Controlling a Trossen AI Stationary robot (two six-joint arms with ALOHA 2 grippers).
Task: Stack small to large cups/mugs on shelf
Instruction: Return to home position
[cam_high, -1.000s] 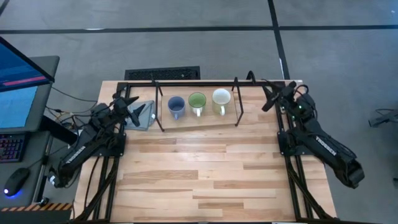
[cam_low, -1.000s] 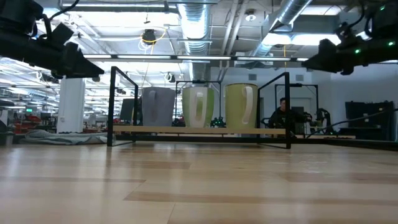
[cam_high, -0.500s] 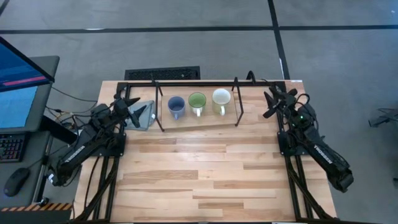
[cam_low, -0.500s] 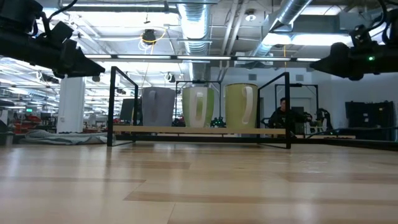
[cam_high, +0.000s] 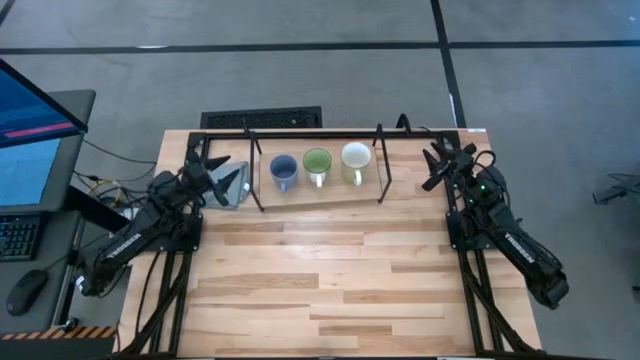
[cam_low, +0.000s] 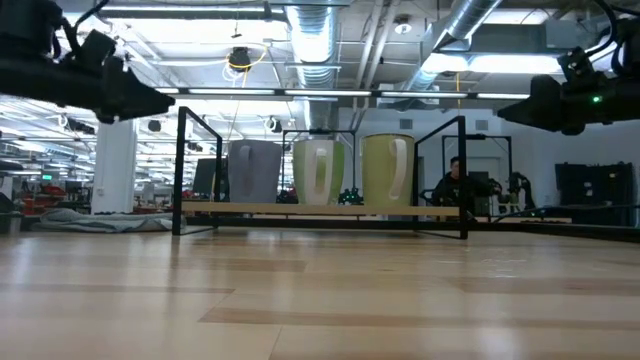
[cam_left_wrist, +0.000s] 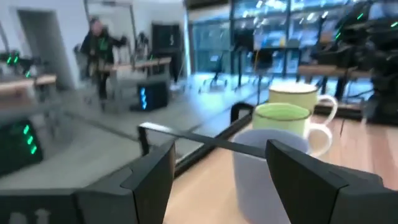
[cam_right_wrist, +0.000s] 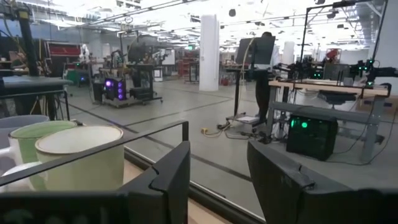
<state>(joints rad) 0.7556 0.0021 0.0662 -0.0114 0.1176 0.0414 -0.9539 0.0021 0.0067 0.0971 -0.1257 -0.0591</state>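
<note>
As blue-grey mug, green mug and cream mug line the shelf, left gripper and right gripper flank it, jaws part open, empty. Withdraw each outward, clear of the black rods.

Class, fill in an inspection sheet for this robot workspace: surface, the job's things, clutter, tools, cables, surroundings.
Surface: wood-plank table, no spills seen.
Job's things: blue-grey mug, green mug and white mug stand upright in a row on the shelf, side by side, not nested.
Clutter: grey cloth on the table beside the shelf's left end.
Tools: left tool open, empty, raised near the cloth; right tool open, empty, raised at the table's right edge.
Cables: loose cables off the table's left side.
Surroundings: monitor and mouse to the left; a person in the room behind.
</note>
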